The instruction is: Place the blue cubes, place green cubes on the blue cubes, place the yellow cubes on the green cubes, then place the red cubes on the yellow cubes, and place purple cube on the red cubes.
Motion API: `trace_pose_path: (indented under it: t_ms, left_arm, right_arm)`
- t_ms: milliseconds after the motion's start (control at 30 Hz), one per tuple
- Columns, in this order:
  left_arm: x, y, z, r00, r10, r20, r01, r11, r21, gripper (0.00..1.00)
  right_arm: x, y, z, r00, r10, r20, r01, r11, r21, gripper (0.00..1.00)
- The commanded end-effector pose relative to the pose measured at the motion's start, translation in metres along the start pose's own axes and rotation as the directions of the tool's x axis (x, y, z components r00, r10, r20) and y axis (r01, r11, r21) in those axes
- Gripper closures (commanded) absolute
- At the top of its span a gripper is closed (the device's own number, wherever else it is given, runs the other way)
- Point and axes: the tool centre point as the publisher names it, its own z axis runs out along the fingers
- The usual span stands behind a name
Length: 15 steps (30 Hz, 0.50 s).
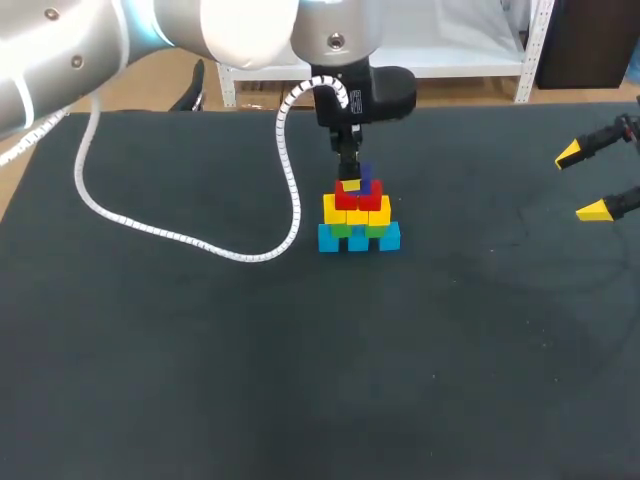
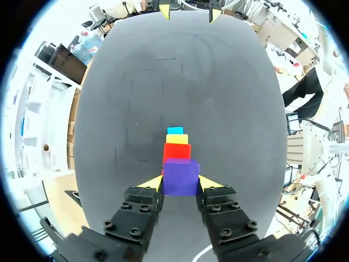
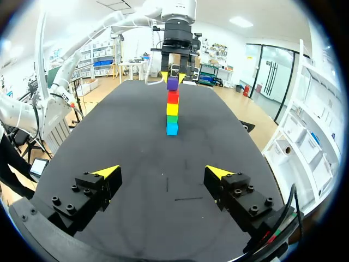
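- My left fingers (image 2: pixel 155 182) are clamped on the purple cube (image 2: pixel 181 177), directly over the red cubes (image 1: pixel 358 194), upper middle of the head view.
- Beneath sit yellow cubes (image 1: pixel 357 211), green cubes (image 1: pixel 349 229) and blue cubes (image 1: pixel 358 239) on the worktop (image 1: pixel 300 380).
- A white coiled cable (image 1: pixel 180 236) loops just left of the stack.
- My right fingers (image 1: pixel 595 210) stand apart at the right edge.

purple cube (image 2: pixel 181 177), red cubes (image 1: pixel 358 197), yellow cubes (image 1: pixel 357 212), green cubes (image 1: pixel 343 230), blue cubes (image 1: pixel 330 238), black table (image 1: pixel 200 380) (plain, unpatterned), white cable (image 1: pixel 240 257)
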Motion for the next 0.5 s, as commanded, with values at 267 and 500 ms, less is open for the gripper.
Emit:
trace_pose_path:
  t_ms: [267,500]
  left_arm:
    - [-0.0015,0.0038,0.0003,1.000,0.004,0.001,-0.004,1.000,0.007,0.75]
    - [-0.0015,0.0042,0.0006,1.000,0.006,0.004,-0.006,1.000,0.008,0.69]
  right_arm:
    - [0.0004,-0.0004,0.0004,1.000,-0.001,0.001,0.001,1.000,0.000,0.00]
    - [0.0004,-0.0004,0.0004,1.000,-0.001,0.001,0.001,1.000,0.000,0.00]
